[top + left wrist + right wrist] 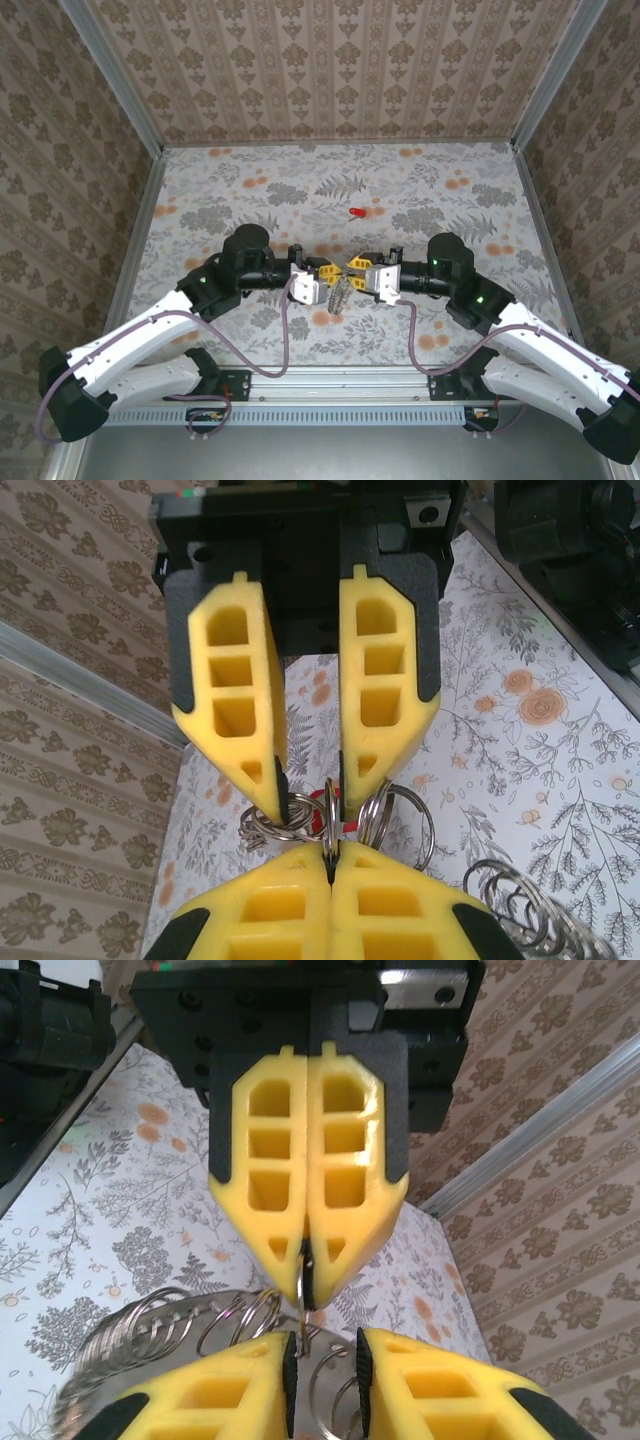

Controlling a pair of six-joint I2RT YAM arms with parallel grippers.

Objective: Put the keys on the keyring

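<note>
Hanging between the two claws above the middle of the surface (250,180), towards its near edge, the keyring (340,292) was pinched by the fully closed left gripper (304,1278). The right gripper (312,802) stood narrow about the rings; its grip could not be told. A red key (356,213) lay loose nearer the far edge.

Around me stand beige wallpapered walls (330,60) printed with brown damask medallions, joined at the corners by grey aluminium posts (113,75). Beneath me lies a pale tabletop (430,190) patterned with grey leaves and orange blossoms, evenly lit.
</note>
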